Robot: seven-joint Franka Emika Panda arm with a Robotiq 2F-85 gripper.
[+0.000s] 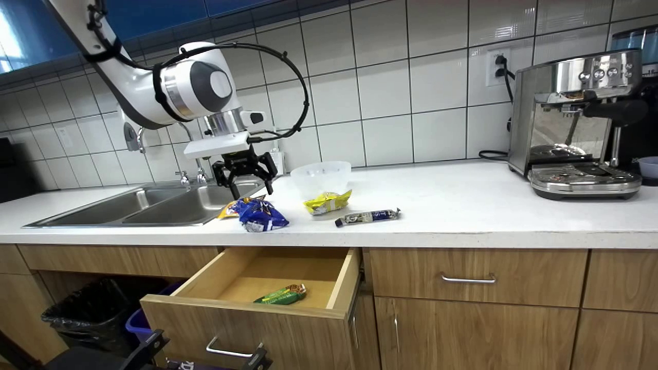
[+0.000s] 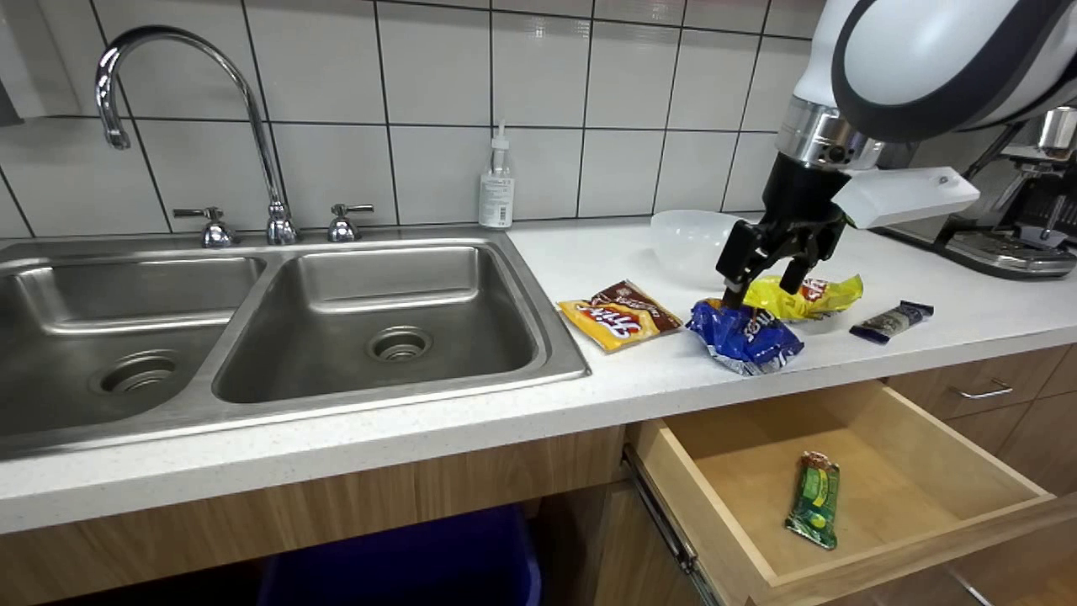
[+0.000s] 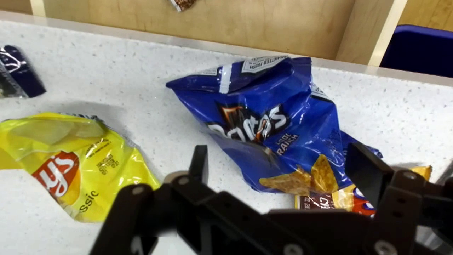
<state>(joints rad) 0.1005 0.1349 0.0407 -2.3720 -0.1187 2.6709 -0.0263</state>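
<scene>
While the gripper point(image 1: 252, 191) hangs spread, the blue Doritos bag point(image 3: 276, 113) lies below it

Fingers point(image 3: 200, 163) are apart, nothing gripped. In the wrist view the bag shows past the fingertips, one finger overlapping its edge; whether they touch, can't tell. Bag is crumpled, on the counter point(image 1: 452, 200) near the front edge, above the pulled-out drawer point(image 2: 892, 492).

Around it: yellow Lay's bag point(image 3: 116, 170) near, with a gap. Orange-and-brown packet point(image 2: 624, 318) close by on the sink side; the Doritos bag covers part of it in the wrist view. Dark blue-and-silver bar point(image 1: 367, 217) lies past the Lay's bag, farther from the gripper. Translucent bowl point(image 1: 321, 177) sits behind the Lay's bag. Green wrapped snack point(image 2: 814, 501) lies inside the drawer.

Rest: double sink point(image 2: 557, 345) beside the packet, faucet point(image 2: 280, 227) at its back, soap bottle point(image 2: 496, 198) upright at the back corner by the tiled wall point(image 1: 383, 87). Espresso machine point(image 1: 524, 118) stands far along the counter, away from the sink. Under the counter: bin with a black liner point(image 1: 108, 313), blue bin point(image 2: 404, 560) near the drawer.
</scene>
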